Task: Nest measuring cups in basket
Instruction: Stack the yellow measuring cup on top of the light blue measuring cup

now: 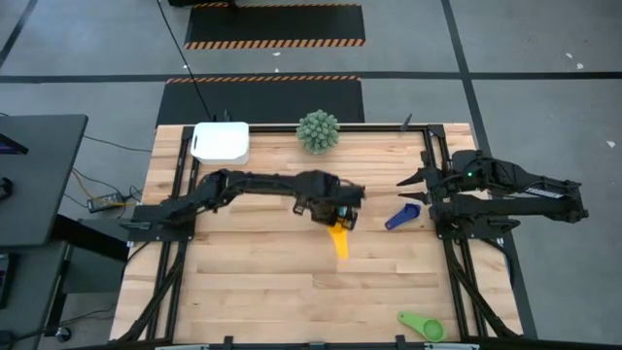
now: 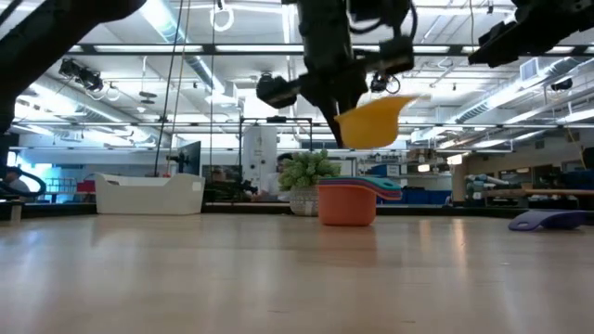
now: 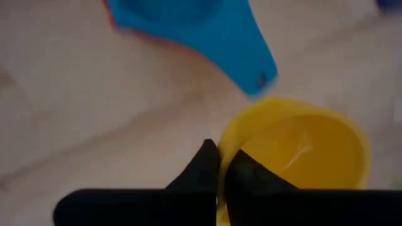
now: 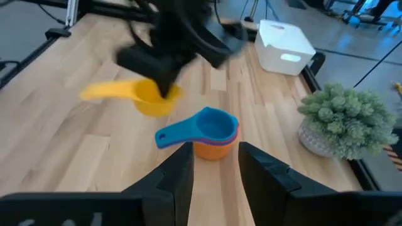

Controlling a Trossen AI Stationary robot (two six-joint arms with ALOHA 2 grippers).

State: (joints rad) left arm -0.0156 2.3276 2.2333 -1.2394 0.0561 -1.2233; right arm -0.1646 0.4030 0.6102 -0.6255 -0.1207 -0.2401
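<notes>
My left gripper [image 1: 336, 216] hangs over the table's middle, shut on the yellow measuring cup [image 2: 373, 122]. Just beneath and beside it a stack stands upright on the table: an orange cup [image 2: 347, 208] with a red and a blue cup [image 4: 211, 127] nested in it. A dark blue cup [image 1: 401, 218] lies to the right, and a green cup [image 1: 423, 324] lies near the near edge. The white basket [image 1: 221, 142] sits by the far edge on the left. My right gripper [image 4: 215, 163] waits open at the right side, pointing at the stack. My left gripper holds the yellow cup by its rim [image 3: 222, 143], one finger [image 3: 207, 164] outside the wall and one [image 3: 246, 173] inside the bowl. It comes from above, pointing down. The cup is lifted clear over the stack, and its flat handle [image 1: 339, 243] sticks out toward the near edge.
A green spiky plant [image 1: 318, 131] in a pot stands at the far edge, right of the basket. Black rails [image 1: 439, 165] run along the table's sides. Bare wood lies across the near half [image 1: 262, 282].
</notes>
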